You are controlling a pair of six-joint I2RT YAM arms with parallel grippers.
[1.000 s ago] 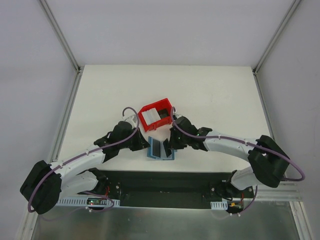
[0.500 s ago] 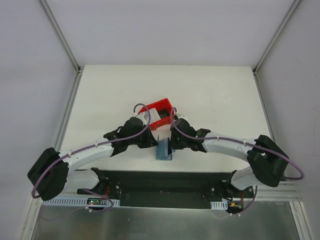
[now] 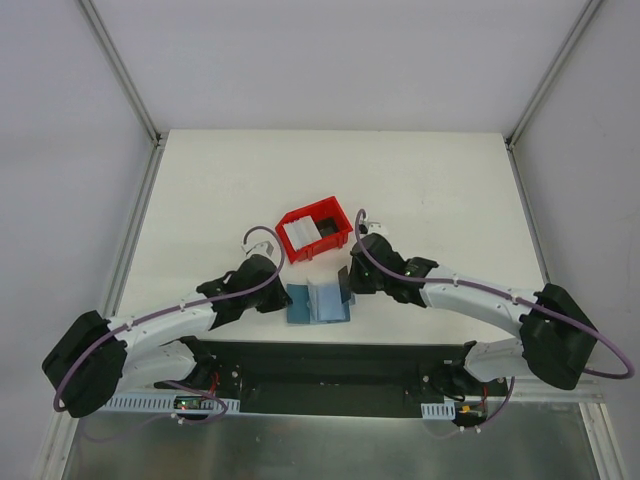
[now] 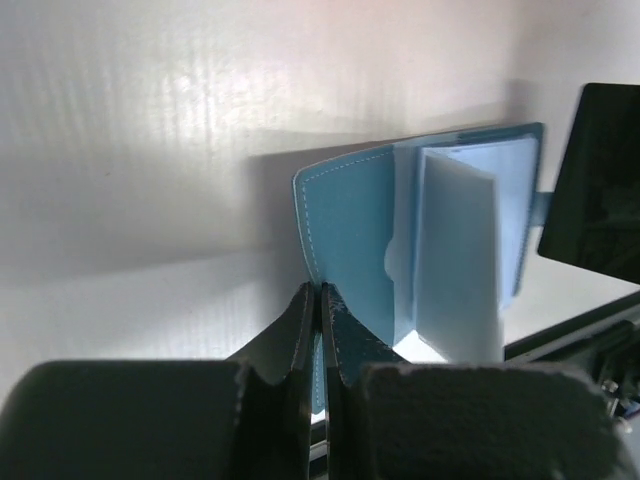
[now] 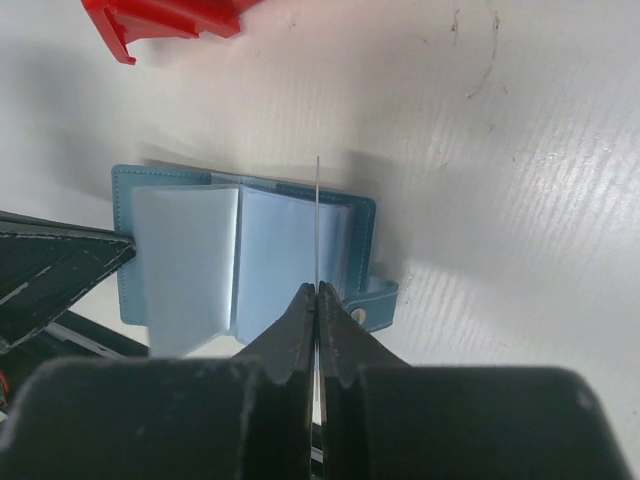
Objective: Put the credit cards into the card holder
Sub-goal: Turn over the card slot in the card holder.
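1. Two grippers meet at the card holder (image 3: 318,302), which lies open on the white table (image 3: 420,190) near the arms' bases, between the two wrists.
2. Left gripper (image 4: 318,292): its jaws are pinched shut on the left edge of the holder's teal cover, pinning it flat. If that pinch slips, the cover could fold back over the pockets.
3. Right gripper (image 5: 317,290): its jaws are closed on a thin sheet (image 5: 318,220) seen edge-on, over the holder's right half beside the clasp tab (image 5: 375,300). I cannot tell whether the sheet is a card or a pocket leaf. If it is a card, a tilted entry could jam it on a pocket lip or bend it.
4. One pale inner leaf (image 4: 460,260) stands up in the middle of the holder. It could flop across the target pocket.
5. Opposed pulls from the two arms could drag or lift the holder.
6. Farther off, just beyond the holder, a red bin (image 3: 318,208) holds white credit cards (image 3: 303,233). A passing wrist could nudge the bin and shift them.
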